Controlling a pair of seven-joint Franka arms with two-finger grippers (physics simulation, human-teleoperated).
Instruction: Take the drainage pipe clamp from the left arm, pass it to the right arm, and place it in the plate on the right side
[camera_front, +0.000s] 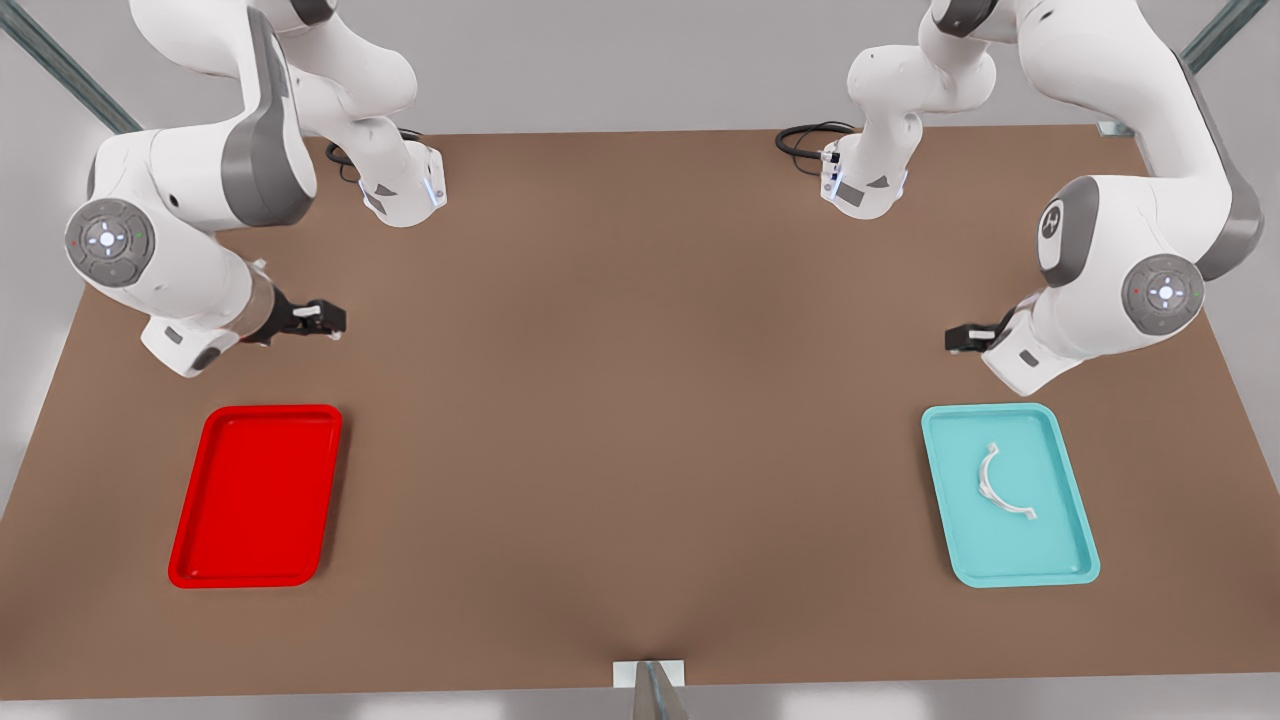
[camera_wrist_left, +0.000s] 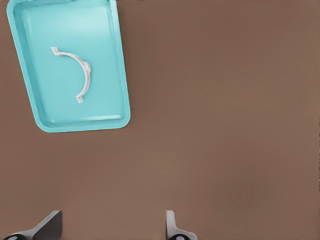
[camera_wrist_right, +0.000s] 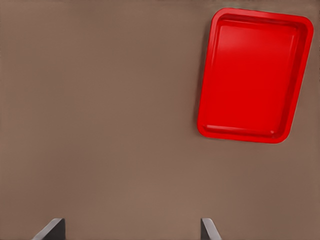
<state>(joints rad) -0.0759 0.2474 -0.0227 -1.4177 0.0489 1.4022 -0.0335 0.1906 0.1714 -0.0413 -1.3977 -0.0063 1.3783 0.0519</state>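
Lying loose in the teal tray (camera_front: 1010, 495), the drainage pipe clamp (camera_front: 1000, 482) is a thin white arc with small tabs at its ends, resting flat near the tray's middle and touching neither claw. Such a slim, curved piece looks hard to pinch: if the fingers close off-centre or too high it could skid along the tray floor or flip out of the grip. The tray's raised rim could also catch a finger that comes down close to the edge. Later, the hand-over in mid-air carries its own risk, since a loosely held arc may twist or drop onto the desk (camera_front: 640, 400) between the two trays.

The left claw (camera_front: 963, 339) hangs above the bare desk just beyond the teal tray's far short edge, not yet over the clamp. In its wrist view the two fingertips (camera_wrist_left: 50, 225) stand wide apart with nothing between them. The right claw (camera_front: 325, 320) waits over the desk beyond the far edge of the plate (camera_front: 255, 495), the red tray on the opposite side of the desk from the teal one. Its fingertips (camera_wrist_right: 52, 229) are likewise spread wide and hold nothing. The plate is bare, so by my reading the task has not really begun; the first pick is the step in hand.
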